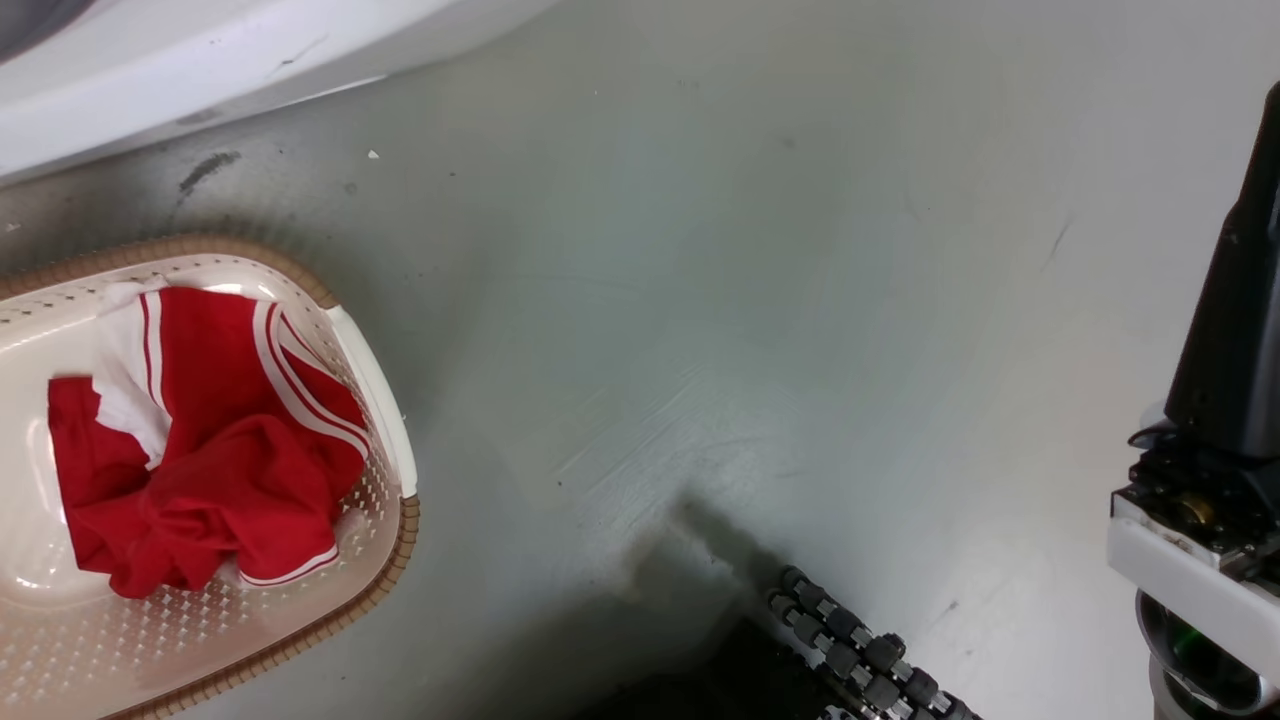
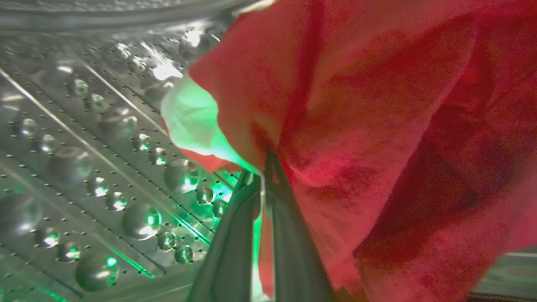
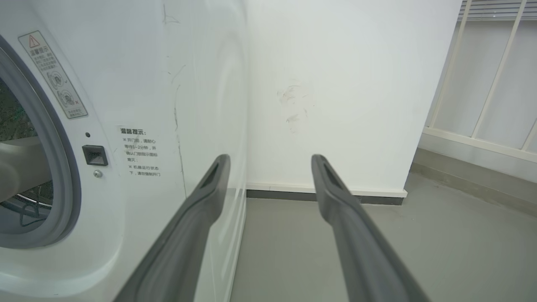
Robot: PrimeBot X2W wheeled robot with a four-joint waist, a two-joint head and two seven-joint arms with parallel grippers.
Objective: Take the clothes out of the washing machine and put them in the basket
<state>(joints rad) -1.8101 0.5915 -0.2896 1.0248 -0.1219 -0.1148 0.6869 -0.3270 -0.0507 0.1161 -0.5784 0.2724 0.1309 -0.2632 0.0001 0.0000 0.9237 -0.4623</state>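
One washing machine (image 3: 126, 63), one basket (image 1: 400, 530), one left pincer (image 2: 260, 167), one right pincer (image 3: 270, 158), maybe three garments (image 1: 230, 470)

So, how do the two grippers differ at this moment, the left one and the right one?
The left gripper has its fingers nearly together, pinching the red garment; the right gripper has its fingers wide apart and holds nothing. The left gripper is inside the steel drum; the right gripper is outside, by the white front of the washing machine. Both have two long dark fingers.
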